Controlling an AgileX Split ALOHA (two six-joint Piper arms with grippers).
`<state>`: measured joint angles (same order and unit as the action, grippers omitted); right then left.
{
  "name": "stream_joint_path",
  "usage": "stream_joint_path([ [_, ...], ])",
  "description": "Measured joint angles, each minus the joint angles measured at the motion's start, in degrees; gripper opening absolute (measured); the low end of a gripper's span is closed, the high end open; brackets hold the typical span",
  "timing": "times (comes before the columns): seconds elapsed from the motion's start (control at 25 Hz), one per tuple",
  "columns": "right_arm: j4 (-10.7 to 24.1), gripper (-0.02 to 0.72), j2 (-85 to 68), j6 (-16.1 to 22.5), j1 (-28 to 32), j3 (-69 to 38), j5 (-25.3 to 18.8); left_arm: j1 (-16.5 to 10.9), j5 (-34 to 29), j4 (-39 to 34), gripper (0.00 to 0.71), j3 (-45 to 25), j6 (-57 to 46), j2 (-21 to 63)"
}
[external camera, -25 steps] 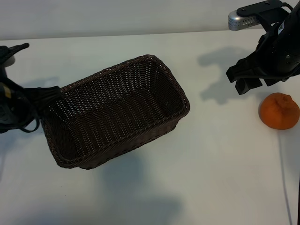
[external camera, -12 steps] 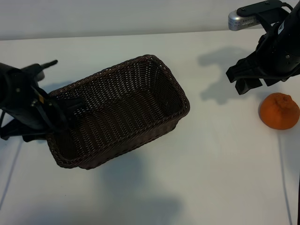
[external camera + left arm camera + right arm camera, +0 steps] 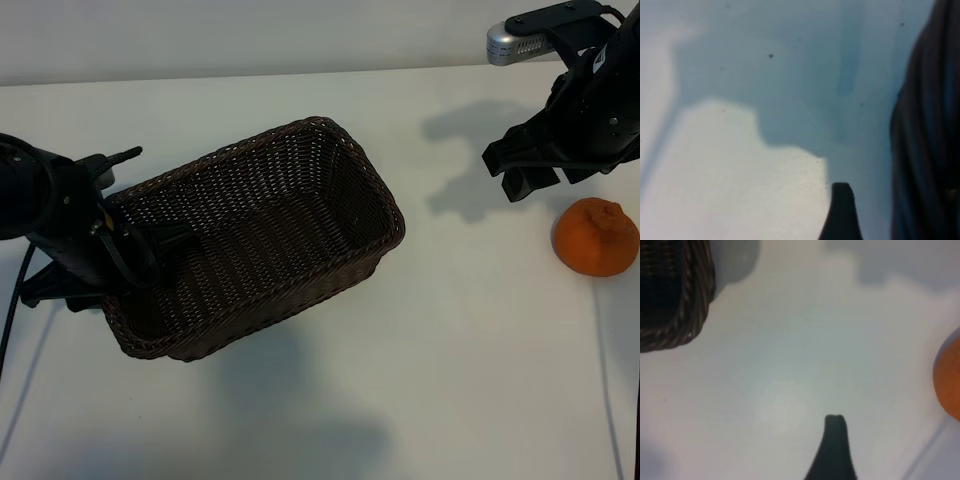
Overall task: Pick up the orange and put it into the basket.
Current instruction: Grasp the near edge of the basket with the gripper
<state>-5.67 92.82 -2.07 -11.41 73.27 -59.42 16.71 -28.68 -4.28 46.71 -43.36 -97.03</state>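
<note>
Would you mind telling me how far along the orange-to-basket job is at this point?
Nothing is done: the orange lies on the table, apart from the empty basket. The right tool hangs open beside the orange; the left tool is open at the basket's far end. Grasping, carrying and dropping remain.

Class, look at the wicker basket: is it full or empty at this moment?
Empty. The basket shows only bare woven floor inside, and the orange sits on the table well apart from it.
</note>
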Motion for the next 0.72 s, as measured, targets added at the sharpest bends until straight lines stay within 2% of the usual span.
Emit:
stream_joint_path([
  [0.4,0.0,0.583,0.0,-0.07,0.0,0.0,0.0,0.0,1.06,1.32,0.566,-0.34,1.01,-1.79],
  [0.52,0.0,0.583,0.0,-0.07,0.0,0.0,0.0,-0.1,1.06,1.32,0.512,-0.34,1.01,-1.86],
  [0.6,0.0,0.583,0.0,-0.07,0.0,0.0,0.0,-0.1,1.49,1.45,0.446,-0.34,0.75,-1.86],
  [0.72,0.0,0.583,0.0,-0.07,0.0,0.0,0.0,-0.1,2.76,1.59,0.429,-0.34,0.95,-2.08],
])
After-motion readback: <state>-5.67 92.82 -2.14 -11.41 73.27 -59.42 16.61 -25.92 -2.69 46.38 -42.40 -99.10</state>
